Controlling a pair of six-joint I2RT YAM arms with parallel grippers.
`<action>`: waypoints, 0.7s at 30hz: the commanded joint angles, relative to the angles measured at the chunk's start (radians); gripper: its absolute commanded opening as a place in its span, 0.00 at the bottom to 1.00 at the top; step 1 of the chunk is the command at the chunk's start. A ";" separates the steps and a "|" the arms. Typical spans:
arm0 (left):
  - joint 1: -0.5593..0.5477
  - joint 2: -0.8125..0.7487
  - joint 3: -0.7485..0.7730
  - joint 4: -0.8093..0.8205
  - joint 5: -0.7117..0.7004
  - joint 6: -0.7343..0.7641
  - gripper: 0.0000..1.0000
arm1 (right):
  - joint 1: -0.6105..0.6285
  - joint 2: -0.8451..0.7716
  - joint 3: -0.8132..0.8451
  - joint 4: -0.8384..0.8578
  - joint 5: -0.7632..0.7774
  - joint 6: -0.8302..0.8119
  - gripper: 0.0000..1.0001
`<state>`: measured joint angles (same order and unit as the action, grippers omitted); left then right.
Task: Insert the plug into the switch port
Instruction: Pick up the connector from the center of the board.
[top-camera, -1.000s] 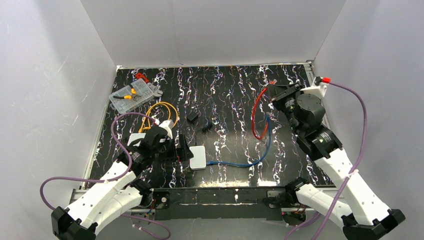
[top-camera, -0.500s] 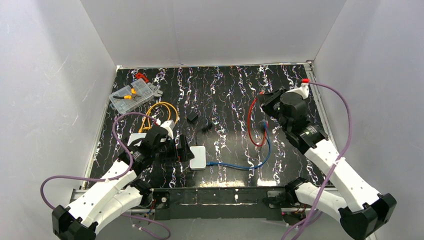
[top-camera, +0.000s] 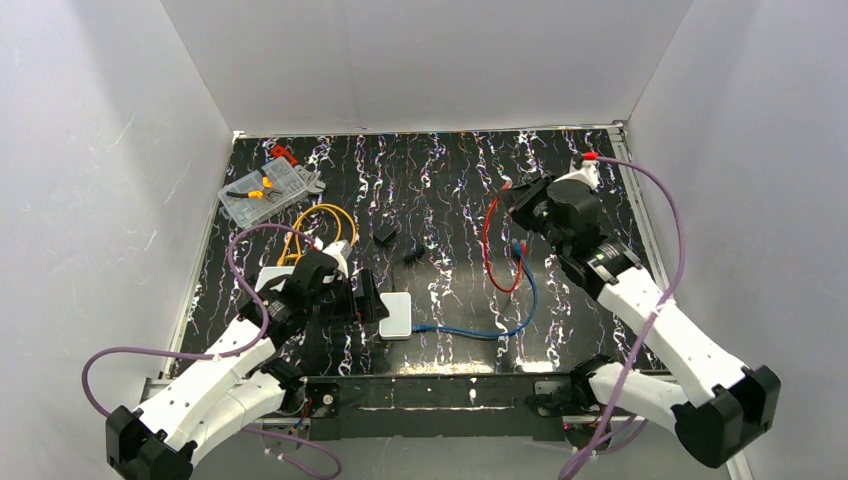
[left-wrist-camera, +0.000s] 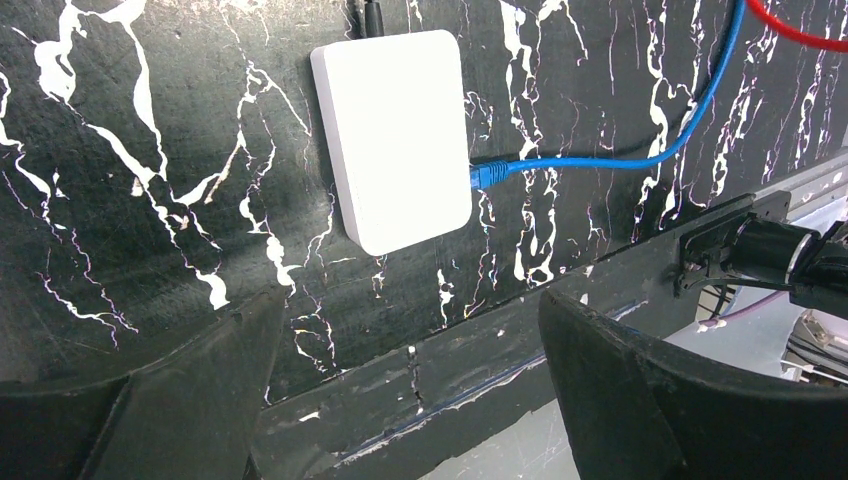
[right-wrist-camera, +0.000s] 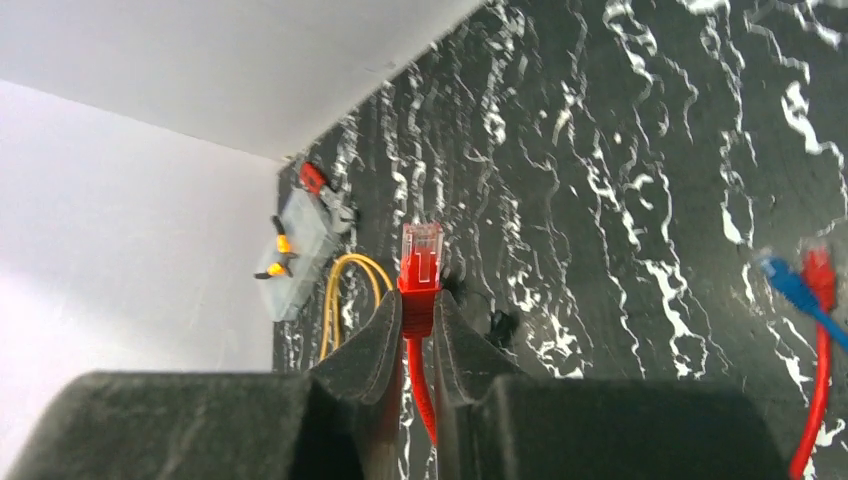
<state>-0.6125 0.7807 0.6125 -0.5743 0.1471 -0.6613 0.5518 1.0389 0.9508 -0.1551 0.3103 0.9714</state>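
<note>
The switch (top-camera: 396, 315) is a flat pale box with rounded corners lying near the front edge, also seen in the left wrist view (left-wrist-camera: 395, 140). A blue plug (left-wrist-camera: 487, 175) sits in its right edge; I cannot make out the switch port itself. My left gripper (top-camera: 365, 300) hovers just left of the box, open and empty (left-wrist-camera: 405, 305). My right gripper (top-camera: 516, 198) is raised at the right rear and is shut on the red plug (right-wrist-camera: 421, 262), which sticks out past the fingertips (right-wrist-camera: 380, 340), its red cable (top-camera: 490, 250) trailing down in a loop.
The blue cable (top-camera: 480, 325) curves from the switch up to a loose end (right-wrist-camera: 790, 282) beside the red cable's other end (right-wrist-camera: 820, 268). A clear parts box (top-camera: 262, 190) and a yellow cable (top-camera: 315, 225) lie at the left rear. Small black pieces (top-camera: 385, 233) sit mid-mat.
My right arm has swung to the left and carried the red plug with it, dragging the red loop along. The left arm and the switch have not moved.
</note>
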 joint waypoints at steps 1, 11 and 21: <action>-0.001 -0.011 -0.007 -0.005 0.004 0.016 0.98 | -0.001 -0.177 0.160 0.101 0.011 -0.109 0.01; -0.001 -0.003 -0.010 0.003 0.007 0.017 0.98 | -0.003 -0.113 -0.027 0.116 -0.069 -0.051 0.01; -0.001 -0.011 -0.012 0.003 0.013 0.017 0.98 | -0.003 -0.159 0.091 0.145 -0.252 -0.226 0.01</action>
<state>-0.6125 0.7795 0.6125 -0.5686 0.1513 -0.6594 0.5510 0.9485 0.9123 -0.1074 0.1963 0.8478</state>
